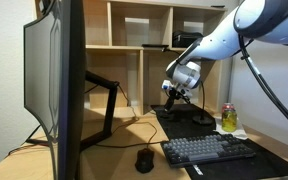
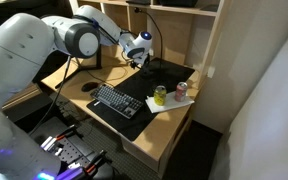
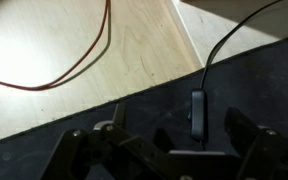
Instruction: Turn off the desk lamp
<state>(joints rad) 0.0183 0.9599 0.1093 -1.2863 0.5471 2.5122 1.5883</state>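
The claw (image 3: 162,148) hangs low over the black desk mat (image 3: 19,165) with its fingers (image 3: 76,155) spread well apart and clamped on nothing. A black cord (image 3: 216,50) carrying a slim black block (image 3: 197,115) lies on the mat between them, and an orange cable (image 3: 44,82) loops over the bare wood to the far left. In an exterior view the desk lamp (image 1: 200,119) stands on the far part of the mat, just below and right of the claw, with the keyboard (image 1: 209,150) nearer, the mouse (image 1: 144,158) to its left, a can (image 1: 228,116) on the right and the monitor (image 1: 54,80) on the far left.
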